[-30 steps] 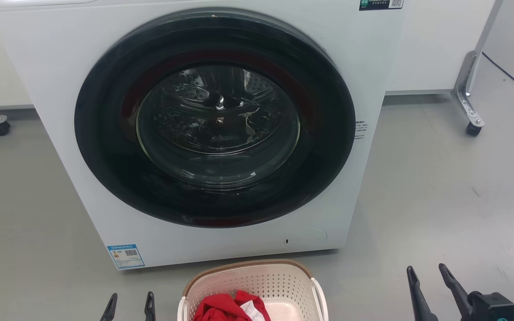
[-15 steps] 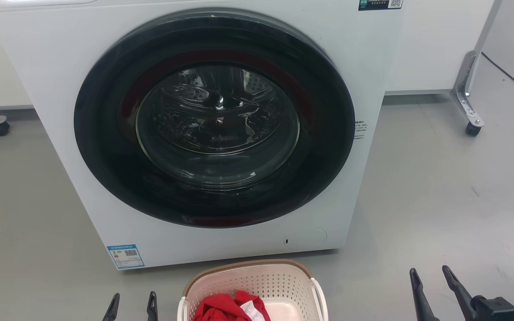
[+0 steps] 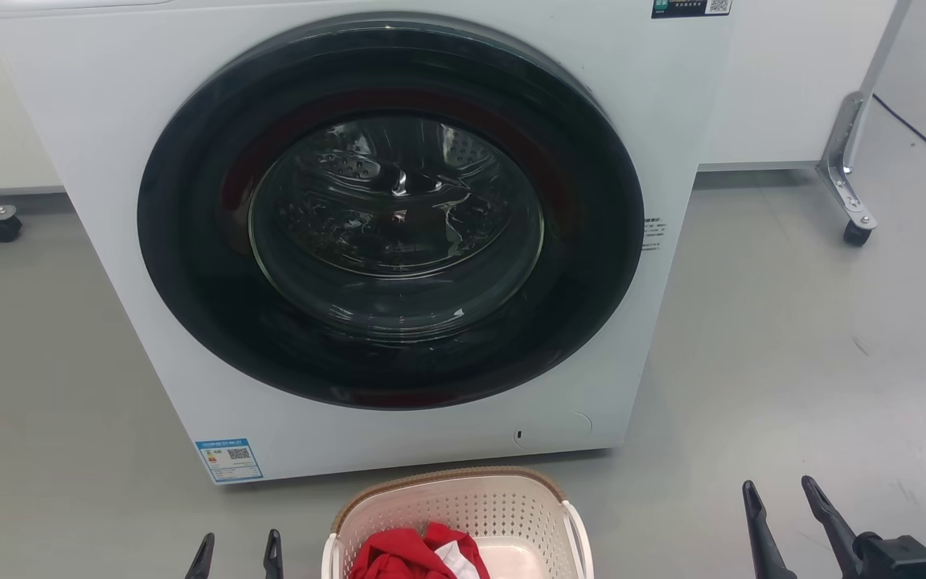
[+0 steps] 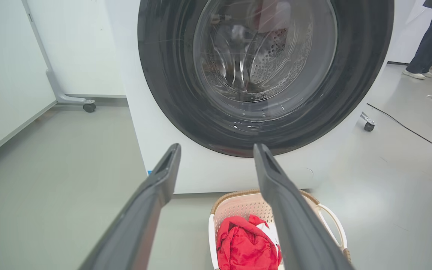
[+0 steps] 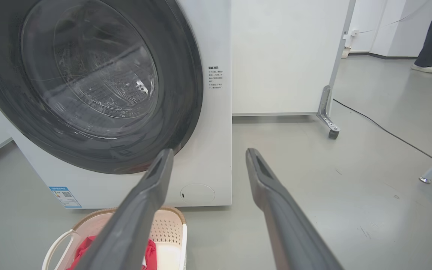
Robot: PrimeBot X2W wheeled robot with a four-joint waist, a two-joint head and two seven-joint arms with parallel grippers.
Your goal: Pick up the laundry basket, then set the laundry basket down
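The basket [image 3: 471, 507] sits on the floor [image 3: 792, 338] just before the washer [image 3: 391, 217], with red cloth [image 3: 403, 555] inside. The left tool [image 3: 239, 543] and right tool [image 3: 778, 486] flank it, fingers apart and empty. Best practice: clamp each side handle [image 3: 582, 537] and lift level. Open floor lies to the right; the washer blocks the far side.

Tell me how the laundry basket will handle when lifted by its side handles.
The laundry basket is probably stiff and light: moulded plastic with perforated walls. Its load looks small, a red garment heaped toward its left side, so it may tilt slightly. The thin looped handles could flex or slip if gripped off-centre.
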